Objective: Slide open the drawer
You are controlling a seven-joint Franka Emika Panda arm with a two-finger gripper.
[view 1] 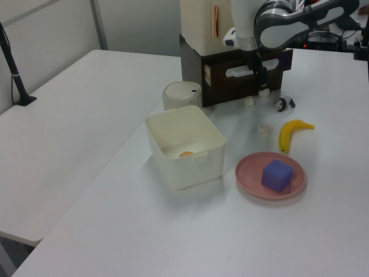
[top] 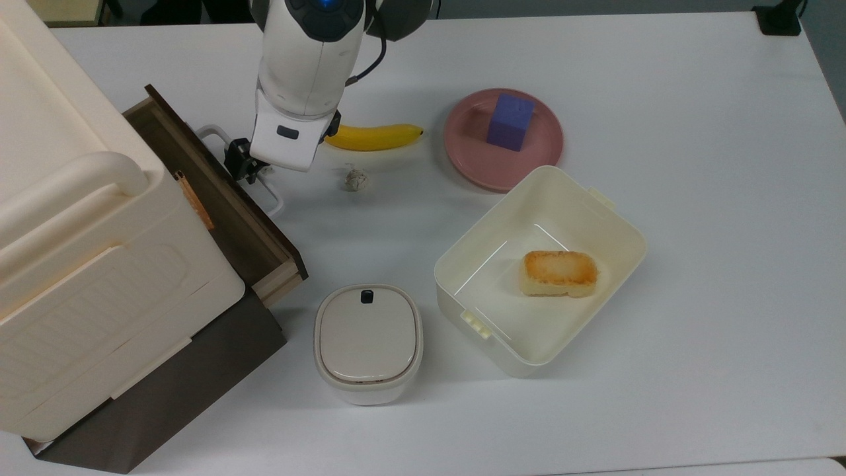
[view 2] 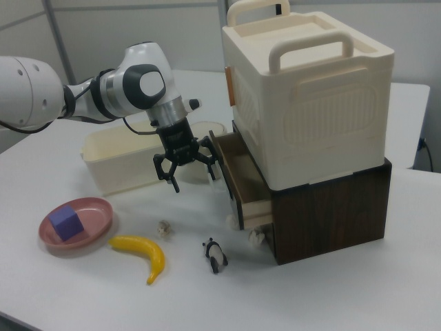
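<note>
The drawer (top: 218, 198) is seen partly pulled out of the dark cabinet (view 2: 324, 207) (under the cream box (view 2: 306, 89)), at the top view's left. Its white handle (top: 254, 182) is met by the gripper (top: 246, 169); the fingers are not closed on it.

I see a white table (top: 694, 198) carrying an open cream rectangular plastic tub (top: 540, 271). Near the tub sit a pink round plate (top: 476, 155), a yellow banana (top: 373, 137), a lidded cream rounded container (top: 367, 344), and a dark brown wooden cabinet (top: 165, 396).
</note>
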